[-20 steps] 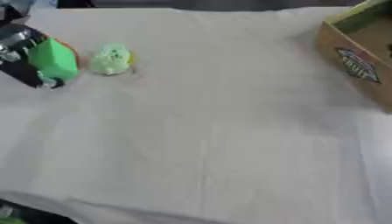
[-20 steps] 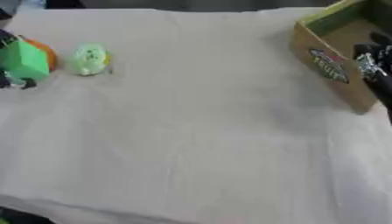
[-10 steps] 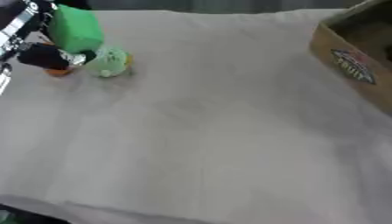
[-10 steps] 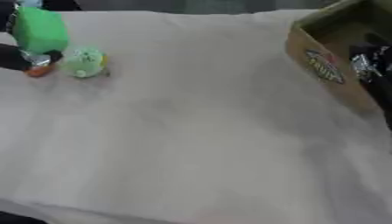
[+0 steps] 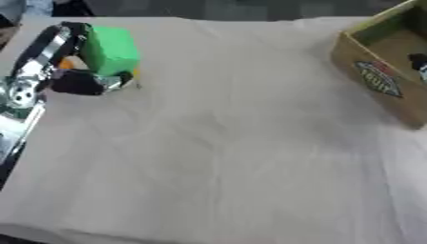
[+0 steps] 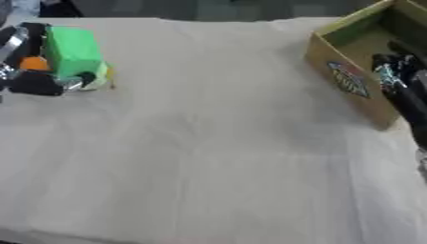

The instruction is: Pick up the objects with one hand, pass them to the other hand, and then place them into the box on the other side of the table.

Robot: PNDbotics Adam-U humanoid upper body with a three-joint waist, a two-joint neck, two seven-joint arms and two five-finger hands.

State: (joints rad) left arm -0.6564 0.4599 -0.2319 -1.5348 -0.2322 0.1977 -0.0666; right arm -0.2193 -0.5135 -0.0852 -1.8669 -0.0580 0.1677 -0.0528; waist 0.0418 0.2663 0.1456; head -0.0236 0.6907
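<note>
At the upper left of the frame the left robot hand has its black fingers curled round a bright green block-shaped object, gripping it with the block standing clear above the cloth; a small orange patch shows tucked against the fingers, and I cannot tell whether it belongs to the hand or is something lying behind it. A second ago that hand was at the left edge with the green block already held above the bench surface, and a small pale green-and-yellow rounded object lay just beside it on the cloth; now the hand has risen and swung inward, the block has come up with it, and the rounded object is almost hidden behind the hand, only a yellowish sliver peeping out at its right side. From where I stand that reads as the pick-up step done, with the pass to the other hand next. The right robot hand shows at the right edge, dark, hanging by the open brown cardboard box with a printed label on its side in the upper right; its fingers are too blurred to say whether they are spread or closed. Between the two hands the bench, covered in a wrinkled beige cloth, stretches wide, so the hands are well apart and must close in for the handover.
</note>
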